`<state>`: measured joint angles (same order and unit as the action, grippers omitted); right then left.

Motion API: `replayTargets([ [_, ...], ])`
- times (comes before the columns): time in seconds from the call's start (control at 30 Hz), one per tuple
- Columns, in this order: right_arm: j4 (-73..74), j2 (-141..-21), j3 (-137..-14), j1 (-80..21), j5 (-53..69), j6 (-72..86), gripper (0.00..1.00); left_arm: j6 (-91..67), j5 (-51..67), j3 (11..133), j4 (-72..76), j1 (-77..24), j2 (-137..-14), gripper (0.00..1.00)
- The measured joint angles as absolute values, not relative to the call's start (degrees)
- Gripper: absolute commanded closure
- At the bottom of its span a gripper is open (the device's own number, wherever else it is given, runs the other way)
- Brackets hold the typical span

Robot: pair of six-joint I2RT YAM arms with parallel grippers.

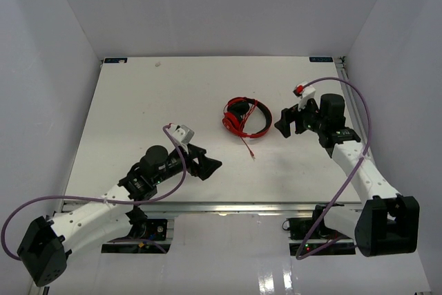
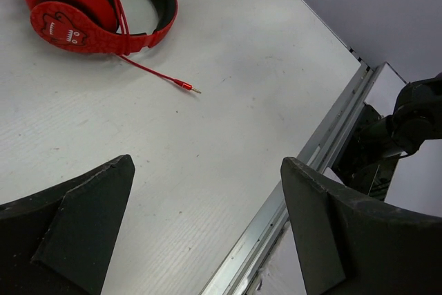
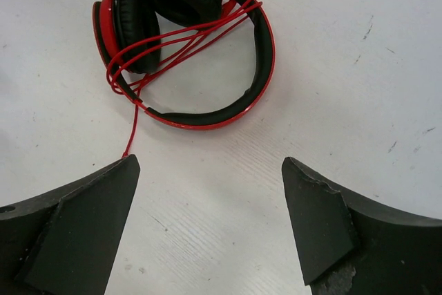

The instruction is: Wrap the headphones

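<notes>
Two grippers: left gripper [image 1: 207, 165], right gripper [image 1: 284, 124] spread wide, empty.
Headphones [image 2: 72, 12]: cropped at left wrist view's top.
Cable [image 3: 186, 39]: looped across earcups [image 3: 135, 29]; tail hidden behind right wrist view's finger [image 3: 76, 226].

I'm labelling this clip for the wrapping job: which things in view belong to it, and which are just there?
Part of the job: headphones; red cable looped across the earcups; plug at its loose end.
Just there: purple robot cables; metal edge rail.
</notes>
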<state>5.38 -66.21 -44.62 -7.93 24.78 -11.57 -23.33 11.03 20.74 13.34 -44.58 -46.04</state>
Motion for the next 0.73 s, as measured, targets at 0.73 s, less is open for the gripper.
replayTargets([
  [0.73,10.27,-46.99,-40.83,-7.51,12.38,-3.96,0.1,-23.11,-1.3,26.54,-8.82,-44.58,-31.57,0.02],
])
